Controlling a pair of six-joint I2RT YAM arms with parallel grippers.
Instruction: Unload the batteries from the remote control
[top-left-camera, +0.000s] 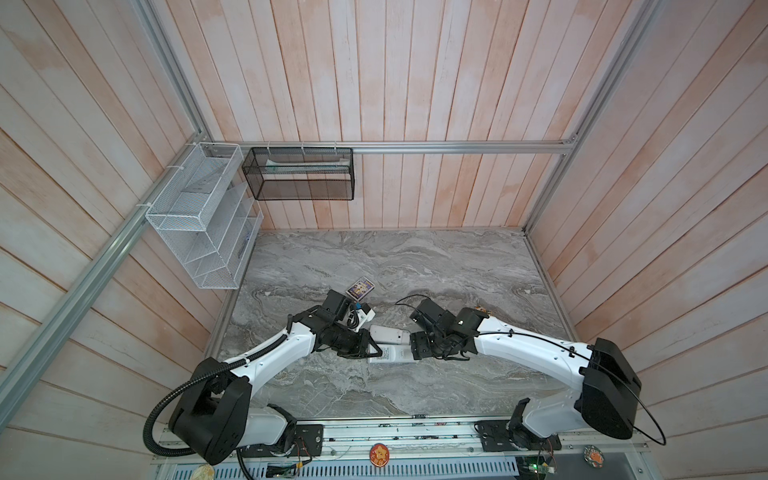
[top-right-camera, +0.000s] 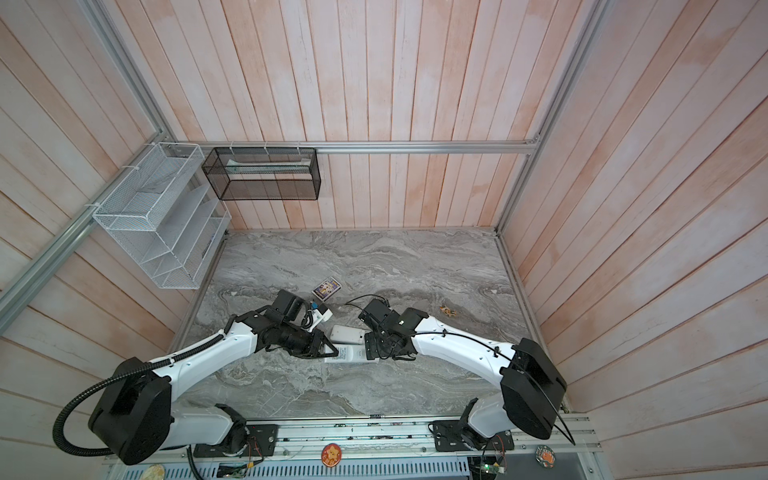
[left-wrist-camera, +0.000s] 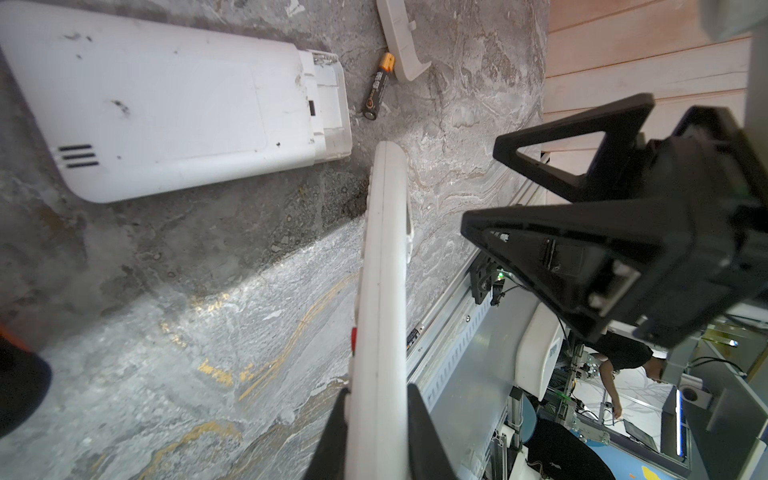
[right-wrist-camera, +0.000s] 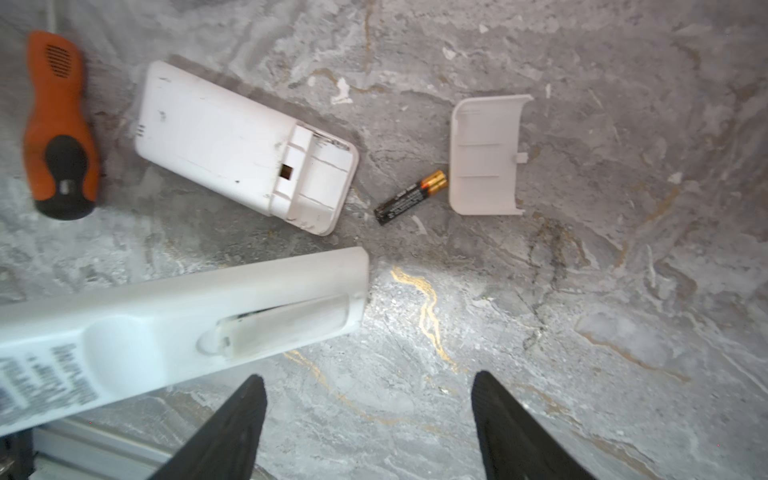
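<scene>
While the left claw (left-wrist-camera: 378, 390) stood closed on one end of the long remote (right-wrist-camera: 183, 328), holding it on edge over the desk (top-left-camera: 436, 266), the stock read thus

Long remote: back cover in place, one edge perhaps lifted. Judged not yet unloaded.

Short remote (right-wrist-camera: 216, 141): flat on the desk, back up, compartment open and bare. Judged done.

Battery (right-wrist-camera: 409, 196): out, on the desk between the short remote and its loose cover plate (right-wrist-camera: 488, 153), just beside both. A single one.

Right claw (right-wrist-camera: 369, 376): jaws wide apart, nothing held, poised near the long remote's covered end.

Left to do, by estimate: cover off the long remote, cells out.

Sundries:
- white wire basket (top-left-camera: 199, 216) and black mesh basket (top-left-camera: 299, 174), both on the walls
- card box (top-left-camera: 360, 288), beyond the left claw
- yellowish object (top-right-camera: 449, 311), alone to the right, too small to name
- orange-handled screwdriver (right-wrist-camera: 58, 124), on the desk beside the short remote

Obstruction: nothing lay between the right claw and the cover; the loose cell and plate lay close by, liable to be knocked
</scene>
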